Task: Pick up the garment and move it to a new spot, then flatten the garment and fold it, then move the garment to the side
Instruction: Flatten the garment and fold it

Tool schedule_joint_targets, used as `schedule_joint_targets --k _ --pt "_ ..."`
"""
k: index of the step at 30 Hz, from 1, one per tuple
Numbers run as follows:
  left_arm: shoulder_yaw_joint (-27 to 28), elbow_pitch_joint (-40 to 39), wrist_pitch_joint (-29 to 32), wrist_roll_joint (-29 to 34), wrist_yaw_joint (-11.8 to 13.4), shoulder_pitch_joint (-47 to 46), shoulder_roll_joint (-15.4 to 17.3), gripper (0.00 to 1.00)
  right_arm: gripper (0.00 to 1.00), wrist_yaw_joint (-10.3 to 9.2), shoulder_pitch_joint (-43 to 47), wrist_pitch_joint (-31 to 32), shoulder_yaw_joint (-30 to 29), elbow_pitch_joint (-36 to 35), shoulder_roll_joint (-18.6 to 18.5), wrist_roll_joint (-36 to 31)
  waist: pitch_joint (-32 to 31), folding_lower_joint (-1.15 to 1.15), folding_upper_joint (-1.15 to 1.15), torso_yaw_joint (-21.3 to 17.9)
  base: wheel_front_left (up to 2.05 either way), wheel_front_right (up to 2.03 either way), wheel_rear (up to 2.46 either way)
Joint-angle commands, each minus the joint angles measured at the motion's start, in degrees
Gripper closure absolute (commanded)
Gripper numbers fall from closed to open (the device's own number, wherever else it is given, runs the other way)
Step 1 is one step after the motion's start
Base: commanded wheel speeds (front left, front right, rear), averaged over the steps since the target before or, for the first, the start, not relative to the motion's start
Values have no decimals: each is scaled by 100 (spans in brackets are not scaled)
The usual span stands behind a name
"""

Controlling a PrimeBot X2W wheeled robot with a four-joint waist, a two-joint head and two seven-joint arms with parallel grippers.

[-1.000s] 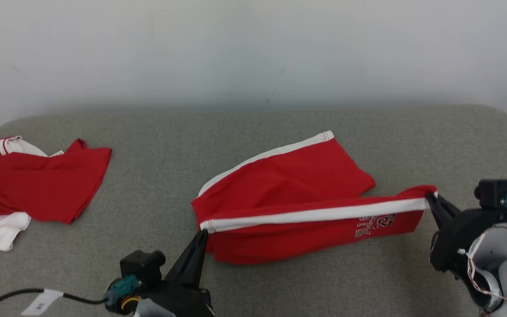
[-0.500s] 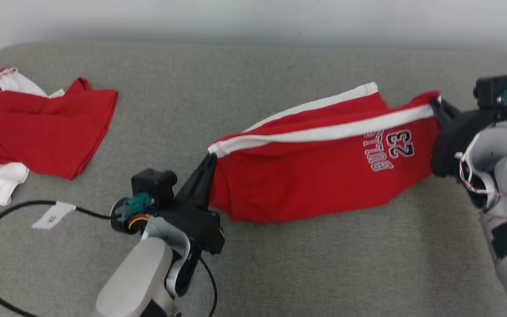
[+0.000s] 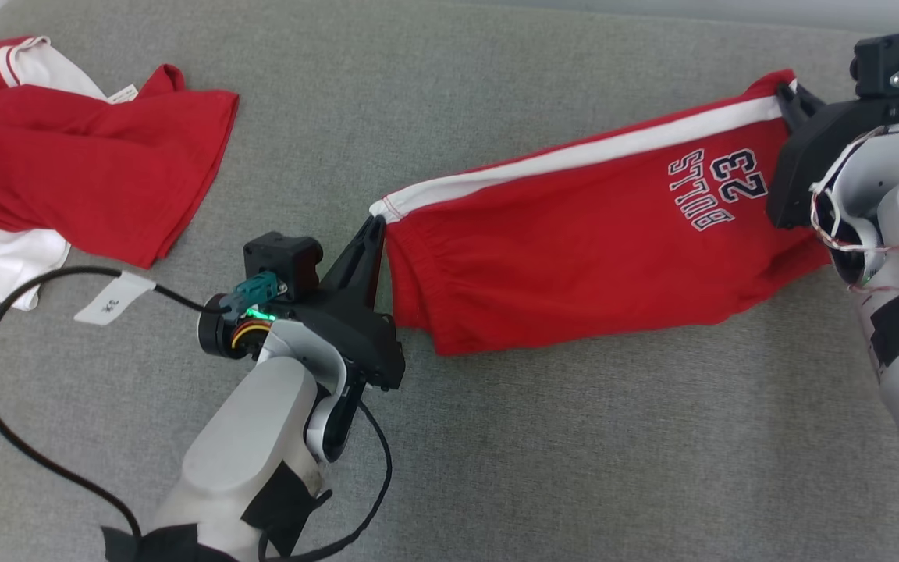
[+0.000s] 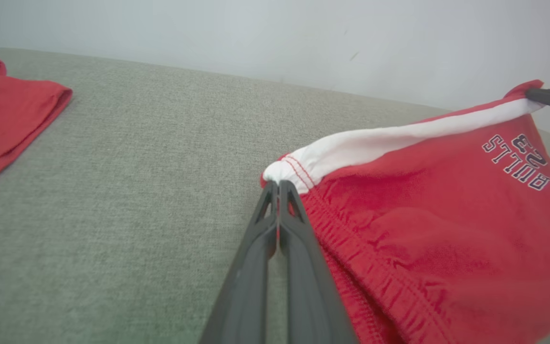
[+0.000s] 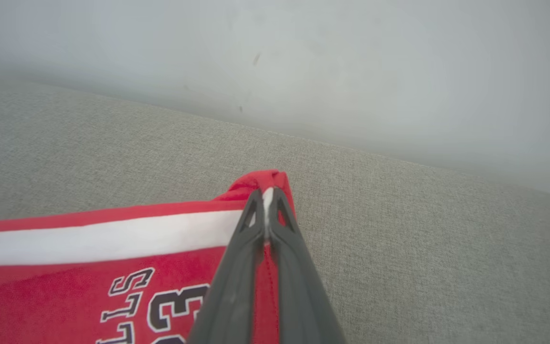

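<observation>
A second piece of clothing (image 3: pixel 83 156), red with white trim, lies crumpled at the far left of the grey woven surface (image 3: pixel 574 453). Its white collar band (image 3: pixel 16 62), marked with a red stripe, sits at the far edge. A small pale label (image 3: pixel 123 94) lies just beside the collar band, and a white panel (image 3: pixel 5 265) shows under the near edge. Behind the surface rises a pale wall (image 5: pixel 303 57) with a few small dark specks (image 5: pixel 256 59).

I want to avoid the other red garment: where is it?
Head view: the other red garment lies upper left on the grey surface, on the robot's left, apart from the shorts and left claw.
</observation>
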Motion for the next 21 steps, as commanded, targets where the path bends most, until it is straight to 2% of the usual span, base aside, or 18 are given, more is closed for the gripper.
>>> schedule_joint_targets --k 1,2,8,12,14,17,21 --pt "-47 110 -62 -64 18 -146 -19 26 60 -15 -154 -108 -56 208 33 -48 85 -1 -1 72 0 0 0" --pt "-81 172 -64 -80 14 -186 -24 0 0 -15 -184 -134 -65 327 67 -54 93 -1 -1 80 0 0 0" --pt "-238 352 -223 -226 -6 -275 -36 0 0 -15 -224 -235 36 701 170 -17 42 -1 -1 74 0 0 0" --pt "-229 427 -375 -176 103 -197 -23 0 0 -15 -162 -126 140 861 183 222 -139 -1 -1 35 0 0 0" --pt "-203 384 -429 -81 156 -77 94 0 0 -15 -105 -121 168 885 132 334 -276 -1 -1 9 0 0 0" --pt "-110 44 -471 141 262 177 277 0 0 -15 64 -39 211 930 45 492 -507 -1 -1 -12 0 0 0" --pt "204 -1051 -470 571 474 924 509 0 0 -15 397 80 169 1030 -34 660 -767 -1 -1 3 0 0 0"
